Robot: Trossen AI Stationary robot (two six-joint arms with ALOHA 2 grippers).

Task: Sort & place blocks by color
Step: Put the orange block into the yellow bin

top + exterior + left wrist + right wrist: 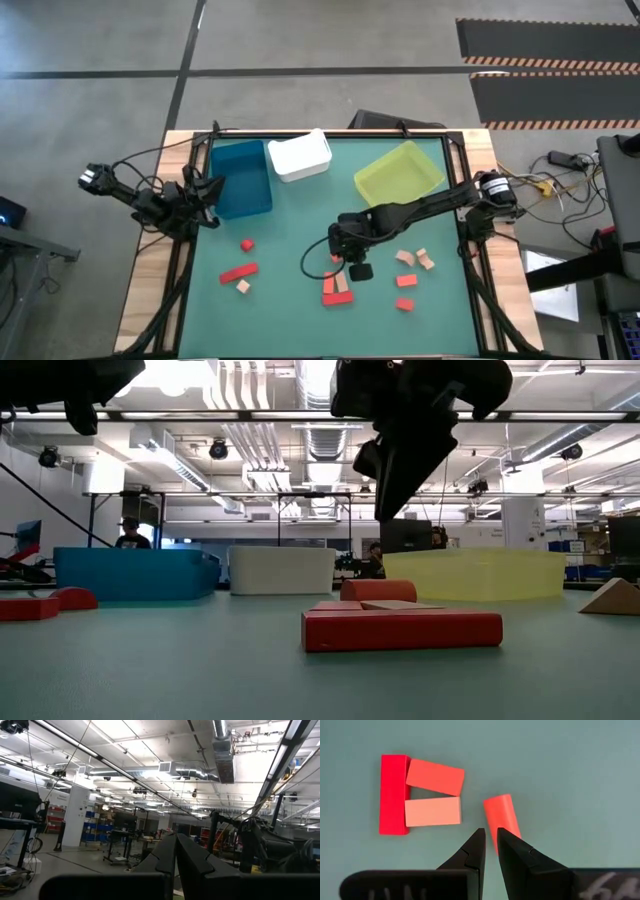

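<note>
Nearest the low camera, a red bar [402, 629] lies in the middle cluster, with bare green worktop [290, 220] between it and three bins: blue bin [240, 178], white bin [299, 155], yellow-green bin [398, 171]. About a dozen blocks [338, 288] scatter below the bins. Right gripper [490, 840] hovers, fingers clenched and empty, tips just beside an orange cylinder [502, 817]. Left gripper [205, 190], fingers clenched, waits beside the blue bin.

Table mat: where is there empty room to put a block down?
Bare green mat lies between the white bin, the lone red cube and the right pincer. It is crowded by the red blocks and tan blocks.
</note>
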